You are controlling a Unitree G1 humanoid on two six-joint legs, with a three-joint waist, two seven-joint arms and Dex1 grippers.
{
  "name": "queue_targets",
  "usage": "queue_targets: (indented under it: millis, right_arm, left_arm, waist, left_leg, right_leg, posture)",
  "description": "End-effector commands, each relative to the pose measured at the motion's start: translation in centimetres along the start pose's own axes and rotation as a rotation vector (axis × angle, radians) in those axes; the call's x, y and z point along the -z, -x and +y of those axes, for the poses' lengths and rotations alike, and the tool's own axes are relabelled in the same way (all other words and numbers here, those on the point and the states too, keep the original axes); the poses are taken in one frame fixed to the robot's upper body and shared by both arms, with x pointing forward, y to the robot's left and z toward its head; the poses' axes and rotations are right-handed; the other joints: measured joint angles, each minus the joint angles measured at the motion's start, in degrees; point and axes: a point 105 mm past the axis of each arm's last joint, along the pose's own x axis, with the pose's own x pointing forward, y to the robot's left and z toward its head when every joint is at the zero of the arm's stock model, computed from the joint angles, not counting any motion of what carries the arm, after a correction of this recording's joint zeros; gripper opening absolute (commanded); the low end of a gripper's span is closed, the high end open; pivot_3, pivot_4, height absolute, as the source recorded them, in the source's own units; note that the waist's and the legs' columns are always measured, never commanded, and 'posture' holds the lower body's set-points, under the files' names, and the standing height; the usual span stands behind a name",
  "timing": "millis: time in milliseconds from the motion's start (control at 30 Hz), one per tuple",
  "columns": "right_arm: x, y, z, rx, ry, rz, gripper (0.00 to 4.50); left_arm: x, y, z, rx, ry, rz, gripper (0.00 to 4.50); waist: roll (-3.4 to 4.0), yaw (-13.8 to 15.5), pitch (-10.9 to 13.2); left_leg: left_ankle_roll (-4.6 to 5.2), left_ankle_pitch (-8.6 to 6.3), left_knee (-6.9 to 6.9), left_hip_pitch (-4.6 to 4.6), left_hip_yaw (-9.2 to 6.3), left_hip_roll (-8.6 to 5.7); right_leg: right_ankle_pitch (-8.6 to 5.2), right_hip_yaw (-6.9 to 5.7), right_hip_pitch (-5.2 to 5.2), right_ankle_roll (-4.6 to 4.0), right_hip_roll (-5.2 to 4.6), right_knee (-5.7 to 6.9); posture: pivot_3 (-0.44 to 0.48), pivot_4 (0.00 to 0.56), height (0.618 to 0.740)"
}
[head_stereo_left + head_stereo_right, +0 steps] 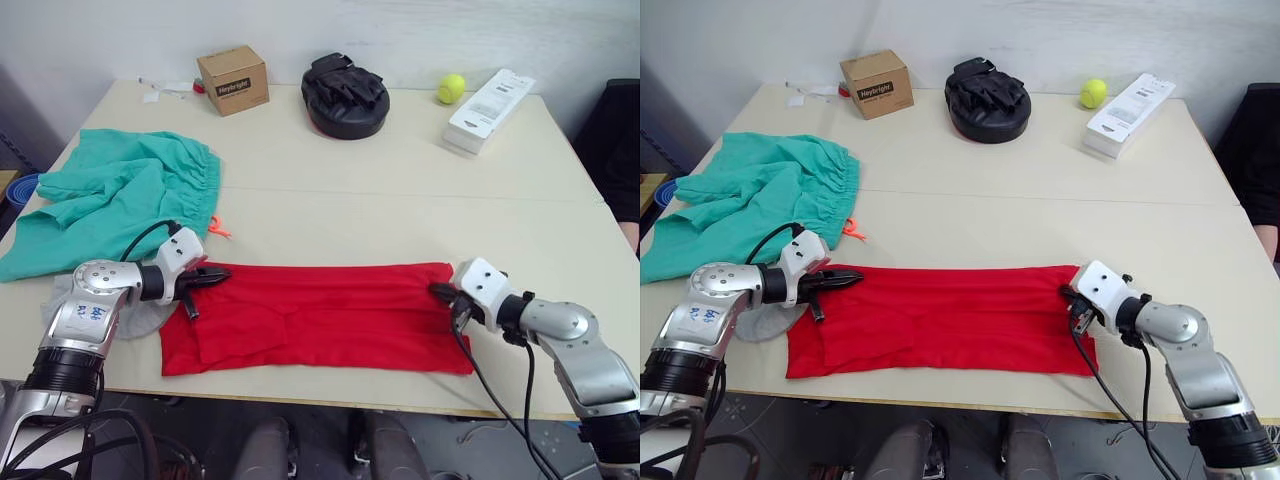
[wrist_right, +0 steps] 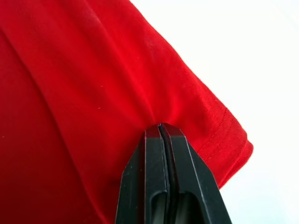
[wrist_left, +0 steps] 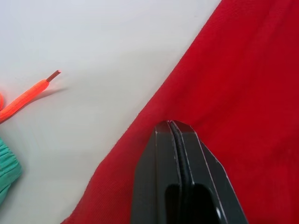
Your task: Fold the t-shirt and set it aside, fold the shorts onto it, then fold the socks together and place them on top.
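So far you have the soft red t-shirt (image 1: 320, 315) folded into one long flat strip on the table (image 1: 400, 190), and your left pincer (image 1: 212, 276) and right pincer (image 1: 441, 291) are each pinched tight on one far corner of it. The floppy green shorts (image 1: 110, 195), with their bunchy waist and thin orange string (image 1: 218, 228), lie crumpled just past the t-shirt's left end. A bit of grey socks (image 1: 140, 318) peeks out under your left arm, so the short fold, the shorts and the socks all look left to do.

Both head eyes look down over the table (image 1: 400, 200); each wrist camera sits close above red t-shirt (image 3: 243, 70).
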Motion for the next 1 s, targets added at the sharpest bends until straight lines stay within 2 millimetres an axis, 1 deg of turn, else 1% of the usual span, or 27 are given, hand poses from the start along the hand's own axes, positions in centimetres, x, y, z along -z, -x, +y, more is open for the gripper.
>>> queue_targets:
  millis: [33,100,167,267,367,467,533,600,733,833,900,1000]
  right_arm:
    - [-3.7,-0.7,-0.1,-0.023,0.029,-0.116,0.00]
    - [-5.2,-1.9,0.7,-0.055,0.040,-0.157,0.00]
    - [-6.5,-3.3,1.9,-0.098,0.047,-0.196,0.00]
    - [-7.7,-5.3,3.8,-0.153,0.092,-0.217,0.00]
    - [-7.7,-6.5,4.9,-0.181,0.114,-0.201,0.00]
    - [-5.8,-7.0,5.7,-0.202,0.145,-0.134,0.00]
    - [-4.3,-6.5,5.3,-0.193,0.156,-0.092,0.00]
    - [-2.8,-5.5,4.4,-0.165,0.147,-0.050,0.00]
    - [0.0,-2.8,2.2,-0.109,0.115,0.033,0.00]
    - [2.3,-0.3,0.2,-0.074,0.147,0.103,0.00]
    - [2.7,0.7,-0.8,-0.064,0.152,0.105,0.00]
    - [2.1,1.1,-1.7,-0.065,0.100,0.052,0.00]
  left_arm:
    - [1.6,-0.3,-0.1,0.000,0.022,0.064,0.03]
    - [1.5,-0.3,-0.1,0.001,0.021,0.063,0.03]
    - [1.4,-0.4,-0.2,0.006,0.019,0.062,0.03]
    - [1.3,-0.5,-0.2,0.011,0.014,0.060,0.03]
    - [1.2,-0.7,-0.2,0.015,0.013,0.059,0.03]
    - [1.2,-0.8,-0.3,0.018,0.011,0.059,0.03]
    - [1.2,-0.9,-0.3,0.020,0.010,0.059,0.03]
    - [1.2,-0.8,-0.4,0.021,0.011,0.058,0.03]
    - [1.4,-0.7,-0.5,0.020,0.012,0.061,0.03]
    - [1.6,0.0,-0.5,0.018,0.010,0.071,0.03]
    - [1.7,0.8,-0.4,0.018,0.013,0.077,0.03]
    - [1.5,1.7,-0.3,0.025,0.025,0.073,0.03]
  waist:
    - [0.02,0.0,0.0]
    - [0.02,-0.1,0.0]
    - [0.02,-0.1,0.0]
    - [0.03,0.0,0.0]
    - [0.03,0.0,0.0]
    - [0.03,0.1,0.0]
    - [0.03,0.1,0.0]
    - [0.03,0.1,0.0]
    - [0.02,0.2,0.0]
    - [0.02,0.1,0.0]
    - [0.00,0.0,0.0]
    - [-0.01,-0.2,0.0]
  left_leg:
    - [0.00,0.00,0.00,0.01,0.00,0.00]
    - [-0.01,0.01,-0.03,0.01,-0.01,0.00]
    - [-0.02,0.01,-0.06,0.00,0.00,0.00]
    - [-0.03,0.02,-0.06,-0.04,0.00,0.00]
    - [-0.02,0.02,-0.04,-0.07,0.00,-0.02]
    - [-0.02,0.02,-0.04,-0.07,-0.01,-0.02]
    - [-0.02,0.02,-0.04,-0.07,-0.01,-0.02]
    - [-0.02,0.02,-0.04,-0.05,-0.01,-0.02]
    - [0.01,0.00,-0.02,-0.03,-0.03,-0.03]
    - [0.01,-0.01,-0.03,0.01,-0.03,-0.03]
    - [0.01,-0.01,-0.05,0.04,-0.02,-0.02]
    - [-0.01,0.00,-0.07,0.05,-0.02,0.00]
  right_leg:
    - [0.00,0.00,0.00,0.00,0.00,0.00]
    - [0.00,-0.01,-0.03,0.00,0.00,0.01]
    - [0.00,-0.01,-0.06,0.00,0.00,0.01]
    - [0.00,-0.03,-0.08,0.00,0.00,0.02]
    - [0.00,-0.04,-0.08,0.00,0.00,0.01]
    - [0.00,-0.06,-0.07,0.00,0.00,0.01]
    - [0.00,-0.06,-0.07,0.00,0.00,0.01]
    - [0.00,-0.06,-0.04,0.00,0.00,0.01]
    - [0.00,-0.07,0.03,0.00,-0.02,-0.03]
    - [0.00,-0.07,0.05,0.00,-0.02,-0.05]
    - [0.00,-0.06,0.06,0.00,-0.02,-0.06]
    - [0.00,-0.07,0.05,0.00,-0.01,-0.06]
  posture:
    - [0.000,0.150,0.740]
    - [0.000,0.150,0.740]
    - [0.000,0.150,0.740]
    - [0.000,0.150,0.740]
    - [0.000,0.150,0.740]
    - [0.000,0.150,0.740]
    - [0.000,0.150,0.740]
    - [0.000,0.150,0.740]
    - [0.000,0.150,0.740]
    - [0.000,0.150,0.740]
    - [0.000,0.150,0.740]
    - [0.000,0.150,0.740]
